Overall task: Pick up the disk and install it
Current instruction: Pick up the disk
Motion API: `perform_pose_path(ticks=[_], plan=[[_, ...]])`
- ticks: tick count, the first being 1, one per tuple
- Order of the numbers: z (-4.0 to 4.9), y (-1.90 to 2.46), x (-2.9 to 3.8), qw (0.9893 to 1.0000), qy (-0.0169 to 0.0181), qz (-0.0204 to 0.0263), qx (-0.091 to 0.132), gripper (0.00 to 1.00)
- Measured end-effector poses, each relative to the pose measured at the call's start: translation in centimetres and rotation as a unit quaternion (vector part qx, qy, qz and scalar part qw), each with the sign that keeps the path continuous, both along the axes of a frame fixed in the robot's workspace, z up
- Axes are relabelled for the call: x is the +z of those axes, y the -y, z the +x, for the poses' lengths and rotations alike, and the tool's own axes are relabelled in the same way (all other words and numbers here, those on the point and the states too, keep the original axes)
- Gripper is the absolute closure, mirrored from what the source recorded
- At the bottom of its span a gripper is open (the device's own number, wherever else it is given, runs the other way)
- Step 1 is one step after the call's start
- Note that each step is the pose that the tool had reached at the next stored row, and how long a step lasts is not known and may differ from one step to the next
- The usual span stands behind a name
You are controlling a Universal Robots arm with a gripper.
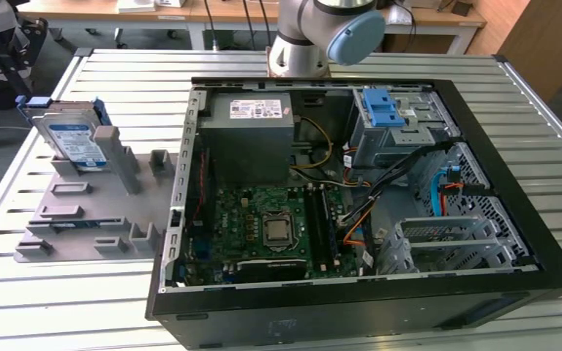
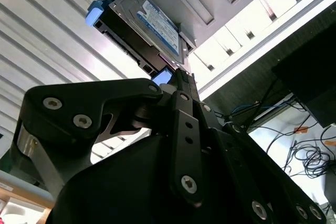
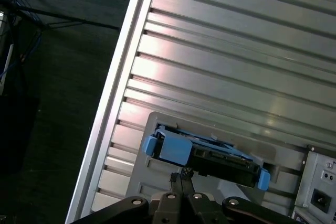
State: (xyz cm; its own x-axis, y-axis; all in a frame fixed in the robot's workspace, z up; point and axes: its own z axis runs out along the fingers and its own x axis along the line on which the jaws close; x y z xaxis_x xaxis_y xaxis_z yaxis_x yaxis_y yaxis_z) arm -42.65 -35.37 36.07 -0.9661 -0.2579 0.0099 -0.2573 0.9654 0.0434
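Note:
The disk (image 1: 74, 139), silver with a white-and-blue label and a blue carrier frame, stands on edge in a slot of the grey holder plate (image 1: 76, 219) at the exterior view's left. In both wrist views my gripper (image 3: 181, 176) hangs over the disk (image 3: 210, 156) with a gap between them, its black fingertips close together and nothing held. The second wrist view shows the labelled face of the disk (image 2: 152, 24) just beyond my gripper (image 2: 181, 80).
An open black computer case (image 1: 515, 219) lies on the slatted metal table (image 1: 66, 307), right of the holder. Inside are a grey power supply box (image 1: 252, 135), a motherboard (image 1: 271, 219), cables, and a drive bay with a blue bracket (image 1: 383, 110). The arm's base (image 1: 310, 36) rises behind the case.

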Motion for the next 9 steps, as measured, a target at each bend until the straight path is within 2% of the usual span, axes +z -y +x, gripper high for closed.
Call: perform_pose_path(ticks=[9], plan=[[0.0, 0.0, 0.0, 0.9999, 0.0, 0.0, 0.016, 0.89]])
